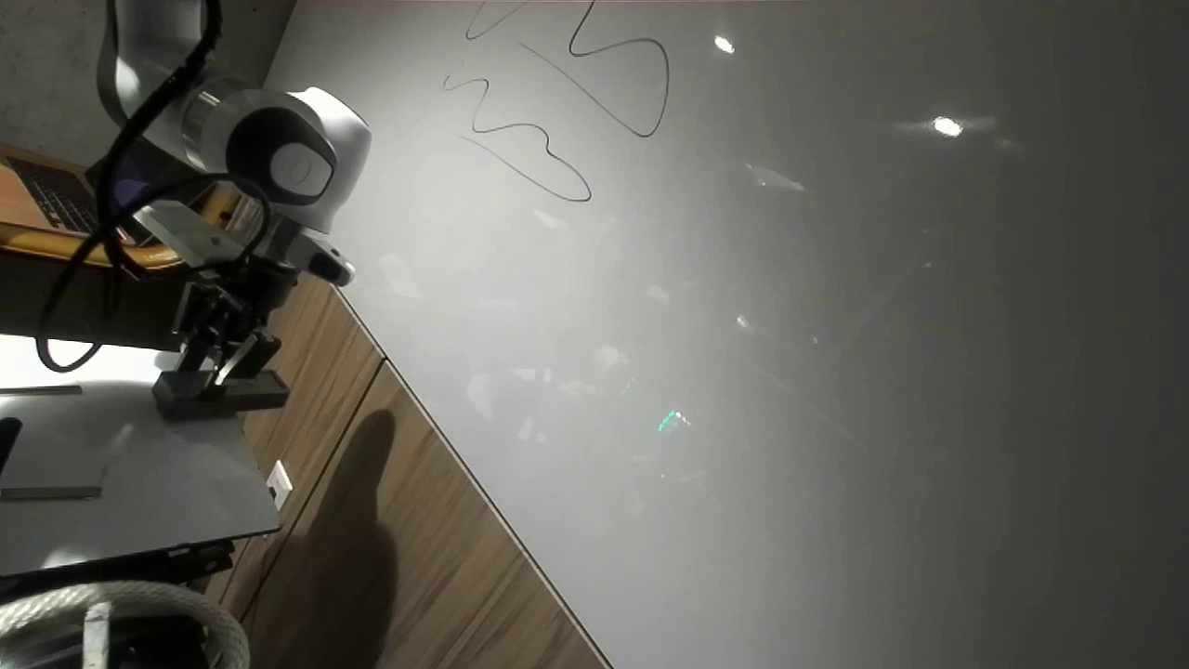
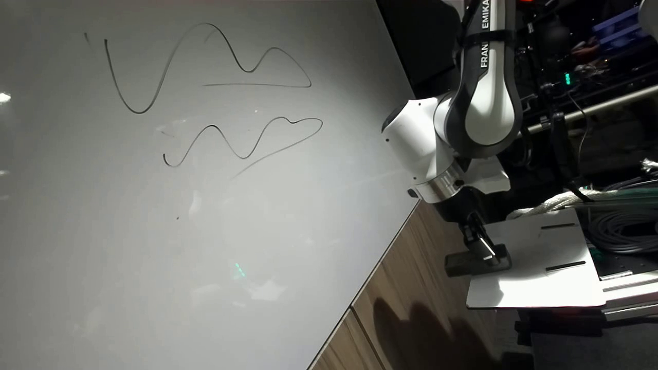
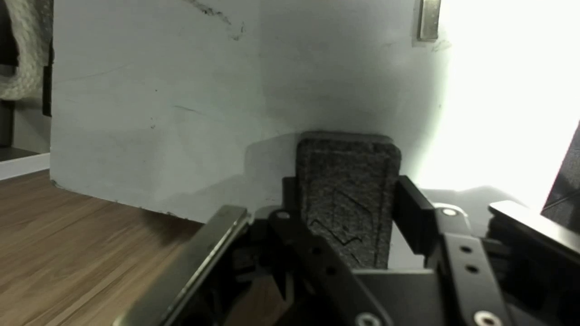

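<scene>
A dark grey felt eraser (image 3: 346, 181), block-shaped with thin black lines on its face, sits between the two fingers of my gripper (image 3: 348, 201). Both pads (image 3: 413, 213) press against its long sides, so the gripper is shut on it. In both exterior views the eraser (image 1: 223, 395) (image 2: 465, 263) is at the edge of a white plate (image 1: 176, 483) (image 2: 540, 290). Whether it touches the plate cannot be told. A large glossy whiteboard (image 1: 790, 372) (image 2: 154, 231) carries wavy black marker lines (image 2: 138, 112), away from the gripper.
Wood-grain panels (image 1: 446, 539) run below the whiteboard, with a white socket (image 1: 279, 485) near the plate. A black cable (image 1: 116, 177) loops beside the arm. A laptop (image 1: 56, 195) is behind it. Thick pale rope (image 2: 560, 199) and coiled cables (image 2: 617, 234) lie past the plate.
</scene>
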### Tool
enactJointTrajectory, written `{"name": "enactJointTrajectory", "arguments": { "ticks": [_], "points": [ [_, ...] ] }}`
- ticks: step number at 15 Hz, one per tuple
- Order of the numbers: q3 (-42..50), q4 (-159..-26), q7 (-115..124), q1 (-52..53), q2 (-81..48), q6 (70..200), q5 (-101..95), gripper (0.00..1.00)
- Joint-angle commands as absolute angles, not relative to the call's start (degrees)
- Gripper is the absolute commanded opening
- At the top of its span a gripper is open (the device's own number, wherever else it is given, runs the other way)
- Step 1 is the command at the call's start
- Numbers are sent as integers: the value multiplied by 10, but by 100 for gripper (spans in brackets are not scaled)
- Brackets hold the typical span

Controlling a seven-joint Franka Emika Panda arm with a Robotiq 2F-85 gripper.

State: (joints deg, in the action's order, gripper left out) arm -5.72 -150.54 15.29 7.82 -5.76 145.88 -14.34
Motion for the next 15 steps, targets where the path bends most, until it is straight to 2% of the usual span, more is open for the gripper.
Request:
{"name": "enactJointTrajectory", "arguments": {
  "ticks": [1,7,15],
  "points": [
    [-64,-1498,156,90,-33,1440,-139,28],
    [-100,-1461,165,118,21,1393,-133,28],
    [-154,-1306,173,138,94,1267,-142,28]
  ]
}}
